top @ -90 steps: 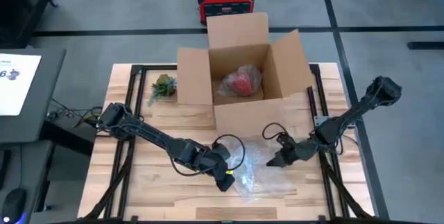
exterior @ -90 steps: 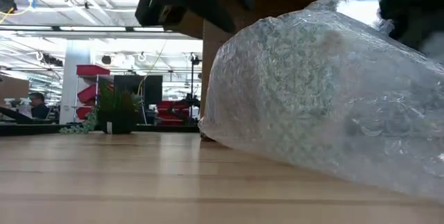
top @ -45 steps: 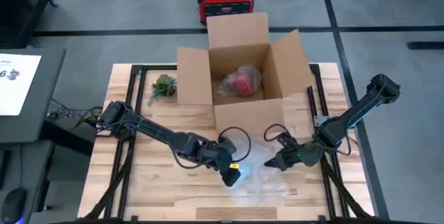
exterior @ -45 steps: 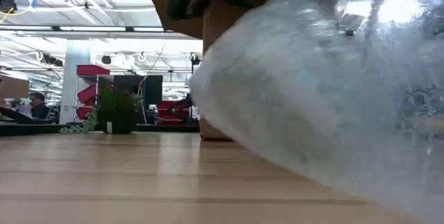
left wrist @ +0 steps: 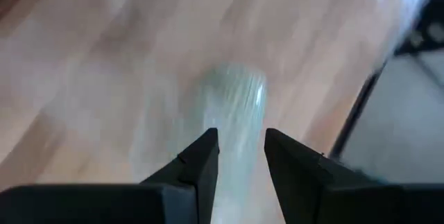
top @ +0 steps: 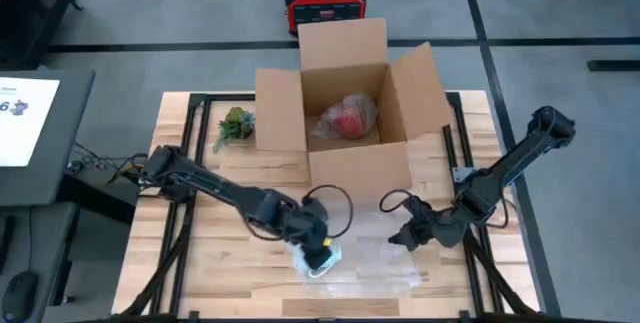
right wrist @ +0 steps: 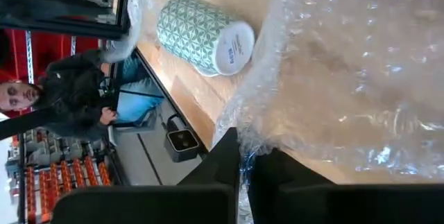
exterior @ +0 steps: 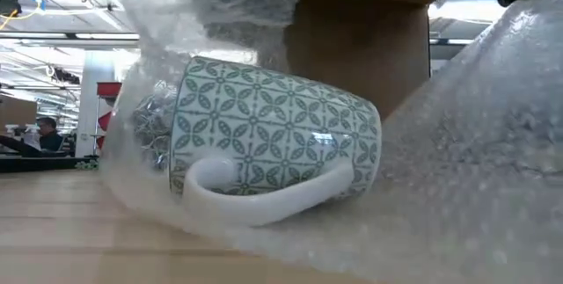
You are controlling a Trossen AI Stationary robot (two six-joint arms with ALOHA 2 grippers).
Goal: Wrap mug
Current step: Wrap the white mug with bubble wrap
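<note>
A mug (exterior: 273, 134) with a green leaf pattern and a white handle lies on its side on a sheet of clear bubble wrap (top: 372, 258), near the table's front edge. In the right wrist view the mug (right wrist: 199, 33) shows its white base. My left gripper (top: 317, 251) hovers right over the mug, its fingers apart. The wrap rises around the mug's open end (exterior: 141, 99). At the sheet's right side my right gripper (top: 402, 237) is shut on the wrap's edge. My left gripper has a gap between its two fingers and comes at the mug from above, pointing down. The wrap climbs from the table past the mug to the fingers. My right gripper pinches the sheet's right edge (right wrist: 241, 132) between its two fingers, low over the table, coming from the table's right side. The rest of the sheet (right wrist: 347, 64) lies slack on the table, bulging up beside the fingers.
An open cardboard box (top: 283, 113) stands behind the wrap at the table's middle, with a wrapped red thing (top: 346, 118) inside. A small plant (top: 235, 123) sits left of the box. A red device (top: 325, 1) is on the floor beyond. A person (right wrist: 66, 96) sits beyond the table's near edge.
My left gripper has swung a little toward the table's right edge and then back toward the left, taking the wrap's edge with it. The wrap that hid the mug in the low view has come up off its near side, and the mug now shows plainly.
</note>
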